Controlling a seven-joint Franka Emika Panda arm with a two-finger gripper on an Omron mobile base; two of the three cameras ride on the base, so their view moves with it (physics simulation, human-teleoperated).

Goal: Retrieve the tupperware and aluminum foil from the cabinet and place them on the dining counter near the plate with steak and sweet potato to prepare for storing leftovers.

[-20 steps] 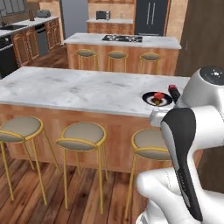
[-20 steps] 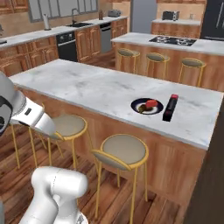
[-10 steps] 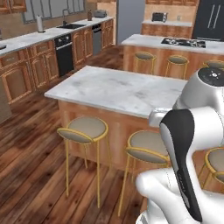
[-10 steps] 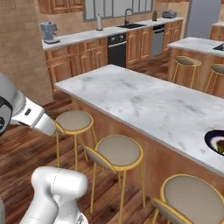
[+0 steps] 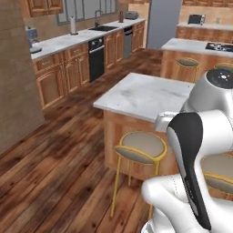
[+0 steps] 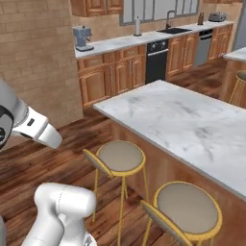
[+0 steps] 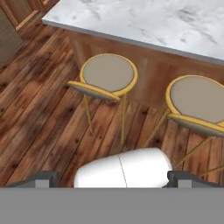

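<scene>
The dining counter [image 5: 145,93] [image 6: 182,120] is a white-grey marble slab on a wood-panelled base, and its left end lies ahead of me. In the hand view its edge [image 7: 144,17] runs along the top, with two round gold-framed stools [image 7: 107,74] [image 7: 197,98] below it. My gripper [image 7: 116,179] points down at the wooden floor before those stools. It is open, its dark fingertips [image 7: 43,177] set wide apart with nothing between them. The tupperware, the aluminum foil, the cabinet and the plate are out of view.
A stool [image 5: 139,148] [image 6: 120,156] stands at the counter's front corner, another [image 6: 185,206] beside it. A brick wall [image 5: 18,77] [image 6: 38,57] rises at left. The back worktop carries a coffee machine [image 6: 82,37] above wooden cabinets. Open wooden floor [image 5: 59,159] stretches between.
The whole picture has swung left, so the camera has moved. The plate and the black carton on the counter have slid out of view to the right. The gripper stays open.
</scene>
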